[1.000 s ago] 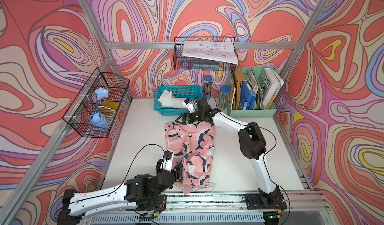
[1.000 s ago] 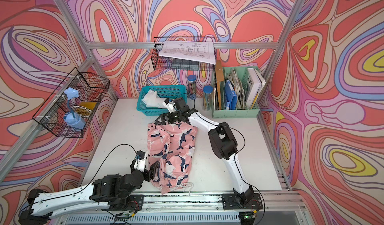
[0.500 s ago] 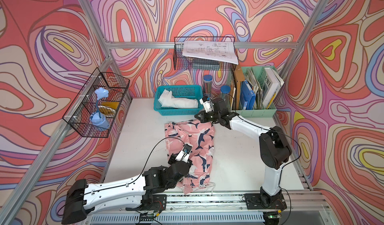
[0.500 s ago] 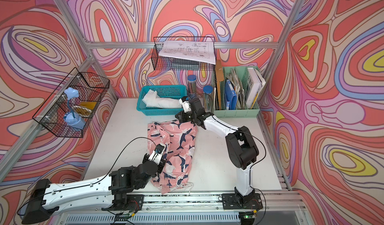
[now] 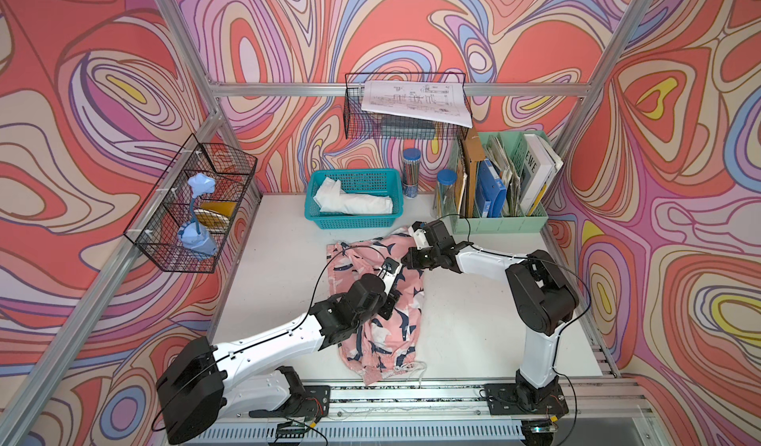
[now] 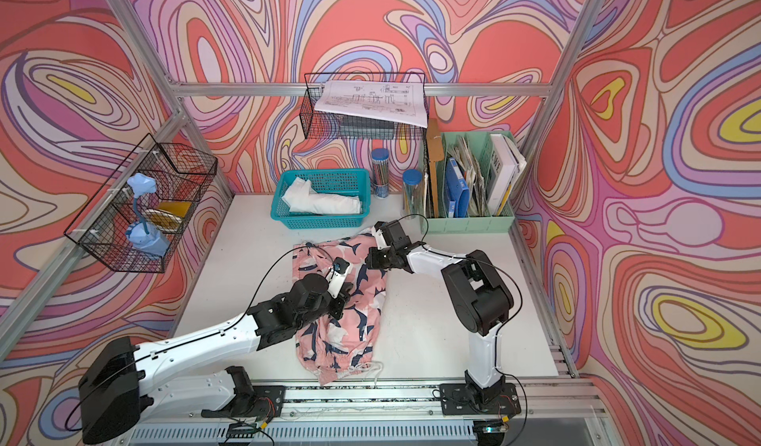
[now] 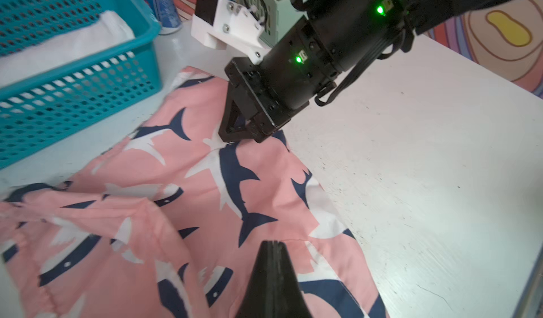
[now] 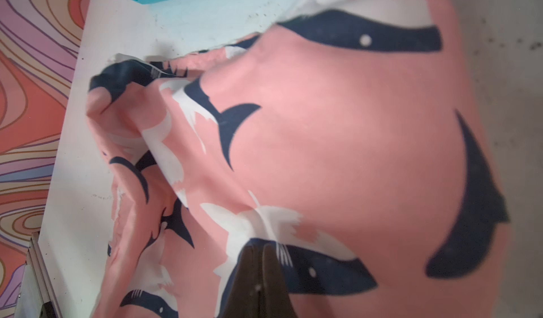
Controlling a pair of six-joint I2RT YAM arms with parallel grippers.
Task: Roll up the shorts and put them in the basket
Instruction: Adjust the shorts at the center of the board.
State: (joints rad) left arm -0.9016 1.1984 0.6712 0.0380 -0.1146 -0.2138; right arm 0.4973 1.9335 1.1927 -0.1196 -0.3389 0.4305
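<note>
The shorts [image 5: 397,332], pink with navy-and-white sharks, lie lengthwise mid-table in both top views [image 6: 354,332], waistband and white drawstring at the front edge. My left gripper [image 5: 391,295] sits over their middle. Its jaws are shut in the left wrist view [image 7: 271,243], with the tips held well above the shorts [image 7: 205,199]. My right gripper [image 5: 407,260] is at the far right part of the shorts, beside the far hem. It is shut [image 8: 258,246], and the shorts [image 8: 323,125] bunch up toward its tips. The left wrist view shows the right gripper [image 7: 235,139] pressed into the cloth.
A teal basket [image 5: 354,219] holding a white cloth [image 5: 354,203] stands just behind the shorts. At the back right are a green file organizer [image 5: 502,222] and two pencil tubes [image 5: 411,172]. Wire baskets hang on the left wall [image 5: 189,213] and the back wall [image 5: 403,112].
Both jaws have closed. The left gripper came from the shorts' near left side up over their middle. The right gripper moved along the far hem to the right and slightly nearer.
</note>
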